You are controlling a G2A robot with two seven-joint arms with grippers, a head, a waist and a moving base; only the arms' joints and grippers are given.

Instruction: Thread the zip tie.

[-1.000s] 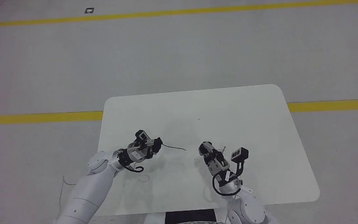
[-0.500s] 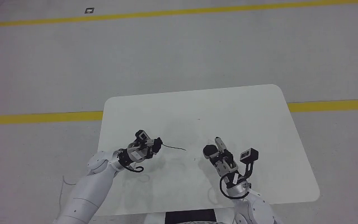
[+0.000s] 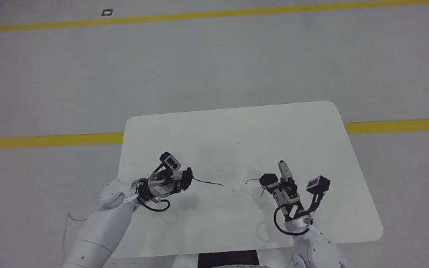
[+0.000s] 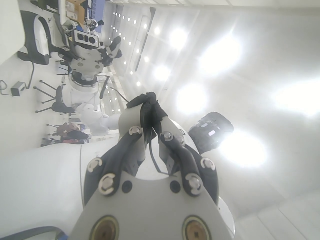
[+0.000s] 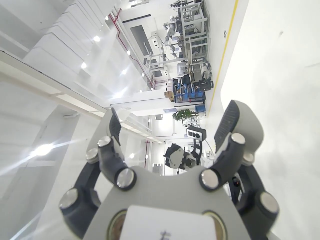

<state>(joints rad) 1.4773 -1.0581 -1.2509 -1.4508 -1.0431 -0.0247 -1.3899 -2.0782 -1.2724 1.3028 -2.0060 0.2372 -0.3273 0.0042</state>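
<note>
Zip tie (image 3: 208, 181) sits pinched in our left gripper (image 3: 186, 176), its tail aimed right toward our right gripper (image 5: 172, 119), spread wide and apart, we judge to receive it.

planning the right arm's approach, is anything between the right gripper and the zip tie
Yes: a clear plastic piece with a short black wire lies on the table between the open right gripper and the zip tie, held by the shut left gripper.
</note>
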